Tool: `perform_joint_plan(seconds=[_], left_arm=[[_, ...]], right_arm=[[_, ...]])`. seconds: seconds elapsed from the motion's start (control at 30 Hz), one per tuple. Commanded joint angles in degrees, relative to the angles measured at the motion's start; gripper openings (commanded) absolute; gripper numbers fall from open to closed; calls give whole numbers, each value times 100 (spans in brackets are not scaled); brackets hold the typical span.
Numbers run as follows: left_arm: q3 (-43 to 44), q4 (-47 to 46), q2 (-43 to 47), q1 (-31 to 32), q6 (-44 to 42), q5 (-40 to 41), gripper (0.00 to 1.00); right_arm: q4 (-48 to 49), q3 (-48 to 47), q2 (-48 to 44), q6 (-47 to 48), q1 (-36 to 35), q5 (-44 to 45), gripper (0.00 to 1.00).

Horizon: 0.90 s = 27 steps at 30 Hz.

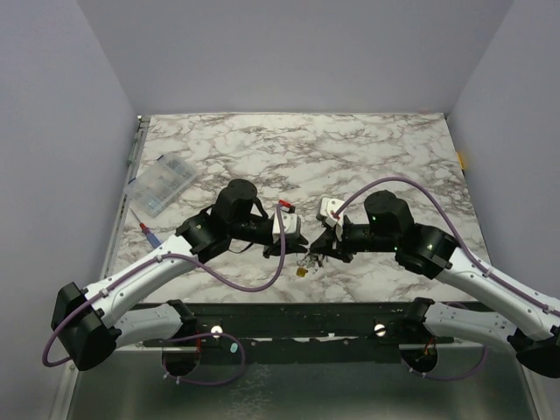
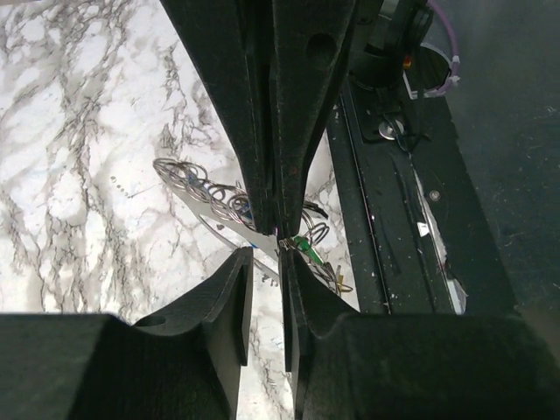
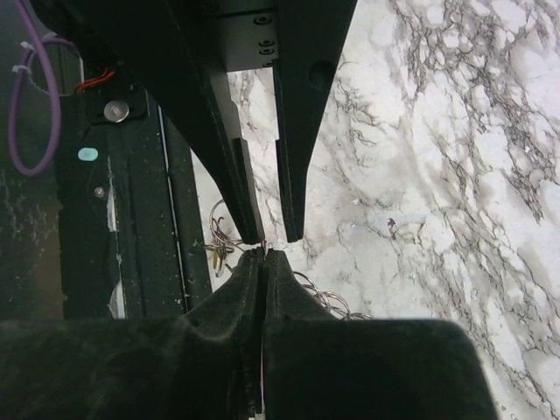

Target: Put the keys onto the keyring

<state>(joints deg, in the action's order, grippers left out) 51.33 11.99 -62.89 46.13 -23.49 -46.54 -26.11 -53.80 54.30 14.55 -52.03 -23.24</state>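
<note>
From above, the left end effector [image 1: 300, 240] and the right end effector [image 1: 317, 248] are seen tip to tip over the marble worktop [image 1: 367, 157]. The keys [image 1: 303, 269] are bunched just beside the tips, presumably so that one arm can steady the bunch while the other threads. A clear box [image 1: 160, 185] lies well apart.

In the left wrist view, the left jaws are parted, with nothing seen between them. Wire loops [image 2: 179, 173] are spread beside the clenched right tips.

In the right wrist view, wire appears to be pinched between the right tips. No writing can be read.
</note>
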Motion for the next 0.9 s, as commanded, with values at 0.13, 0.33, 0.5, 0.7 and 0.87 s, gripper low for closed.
perform_joint_plan(seconds=[0.13, 0.33, 0.5, 0.7, 0.87], left_arm=[[-9, 80, -435, 10, -152, -550, 20], [3, -92, -555, 19, -62, -471, 11], [-70, -298, -496, 19, 46, -329, 6], [-125, -489, -446, 19, 264, -156, 14], [-196, -577, -340, 19, 270, -44, 0]], right_arm=[[610, -38, -31, -90, -9, -223, 1], [659, -17, 109, -105, -9, -341, 1], [673, 32, 148, -126, -9, -348, 1], [720, 75, 208, -162, -9, -361, 1], [767, 91, 267, -193, -9, -370, 1]])
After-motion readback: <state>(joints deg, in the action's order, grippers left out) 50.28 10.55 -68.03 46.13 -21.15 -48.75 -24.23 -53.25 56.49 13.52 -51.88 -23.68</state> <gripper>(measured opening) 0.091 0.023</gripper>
